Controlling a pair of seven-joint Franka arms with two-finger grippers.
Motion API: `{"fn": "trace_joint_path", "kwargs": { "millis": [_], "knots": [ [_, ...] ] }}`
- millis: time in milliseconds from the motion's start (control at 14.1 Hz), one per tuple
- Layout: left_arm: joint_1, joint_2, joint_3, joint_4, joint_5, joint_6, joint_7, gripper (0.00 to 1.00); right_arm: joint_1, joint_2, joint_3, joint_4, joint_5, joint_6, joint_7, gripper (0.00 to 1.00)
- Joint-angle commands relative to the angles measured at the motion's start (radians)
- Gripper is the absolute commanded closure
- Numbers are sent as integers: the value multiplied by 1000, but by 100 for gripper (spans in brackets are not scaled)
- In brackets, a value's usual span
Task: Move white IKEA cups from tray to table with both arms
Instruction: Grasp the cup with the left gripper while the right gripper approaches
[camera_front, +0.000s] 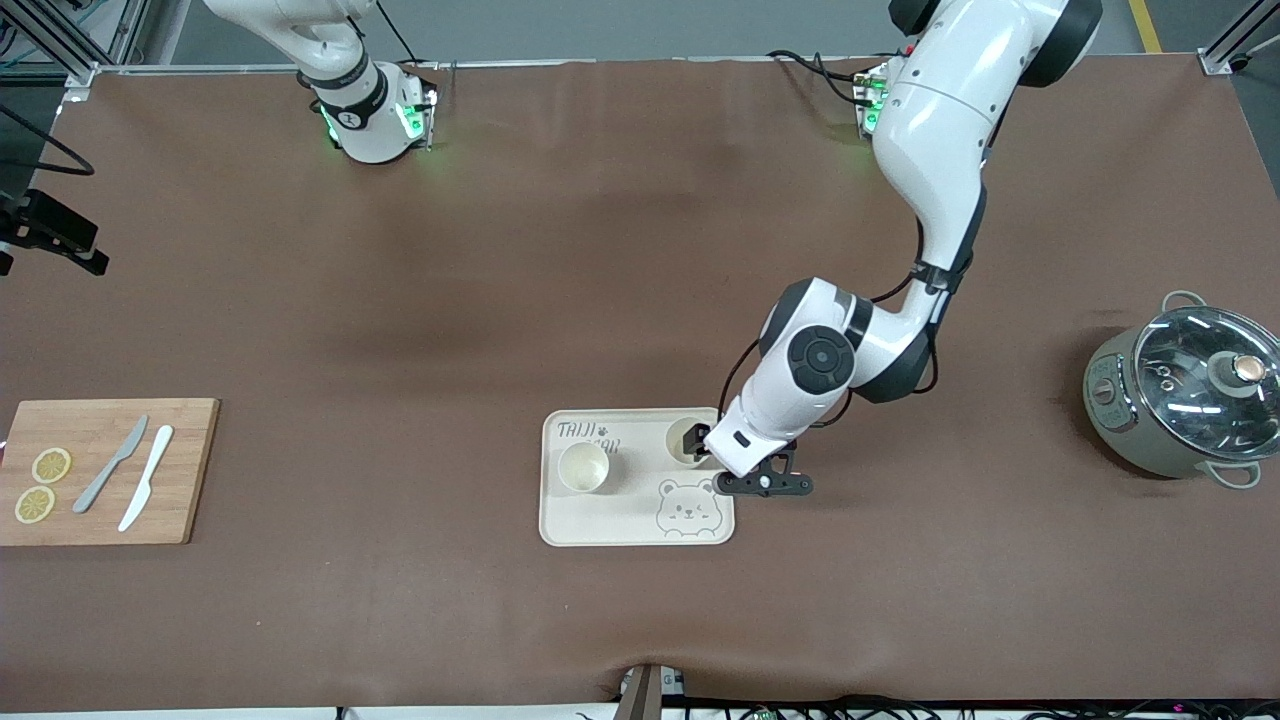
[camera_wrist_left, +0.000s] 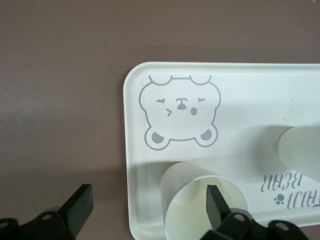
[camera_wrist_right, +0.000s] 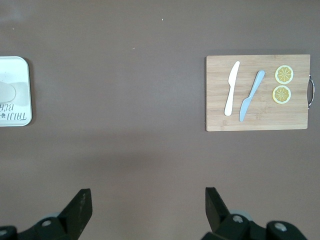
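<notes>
Two white IKEA cups stand upright on the bear-printed tray (camera_front: 637, 520). One cup (camera_front: 583, 467) (camera_wrist_left: 300, 150) is toward the right arm's end of the tray. The other cup (camera_front: 682, 440) (camera_wrist_left: 192, 197) is in the tray's corner toward the left arm's end. My left gripper (camera_front: 703, 443) (camera_wrist_left: 147, 197) is open at this cup. One of its fingers (camera_wrist_left: 216, 202) is above the cup's mouth and the other is outside the tray's edge, neither pressing the wall. My right gripper (camera_wrist_right: 147, 200) is open over bare table, holding nothing; the front view shows it at the left edge.
A wooden cutting board (camera_front: 105, 470) (camera_wrist_right: 257, 92) with two knives and two lemon slices lies at the right arm's end. A grey-green pot with a glass lid (camera_front: 1185, 395) stands at the left arm's end. The right wrist view shows the tray's edge (camera_wrist_right: 22, 87).
</notes>
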Motion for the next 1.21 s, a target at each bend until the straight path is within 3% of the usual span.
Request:
{"fn": "trace_joint_path", "kwargs": {
  "millis": [0, 640, 853, 924, 996, 1067, 1138],
  "knots": [
    [-34, 40, 26, 26, 56, 13, -54, 0, -9, 19, 10, 23, -14, -6, 2, 0],
    [-32, 58, 24, 26, 56, 14, -63, 0, 24, 35, 16, 40, -9, 0, -1, 0],
    [-34, 63, 24, 26, 56, 16, -72, 0, 43, 54, 14, 40, 29, 68, 0, 0],
    [-35, 69, 24, 26, 54, 22, -107, 13, 58, 70, 16, 40, 29, 71, 8, 0],
    [-40, 74, 24, 25, 56, 34, -146, 58, 84, 82, 16, 42, 26, 86, 18, 0],
    [-41, 74, 24, 25, 56, 36, -157, 92, 104, 94, 16, 43, 26, 112, 49, 0],
    [-41, 74, 24, 25, 56, 36, -160, 100, 124, 108, 16, 43, 28, 134, 86, 0]
  ]
}}
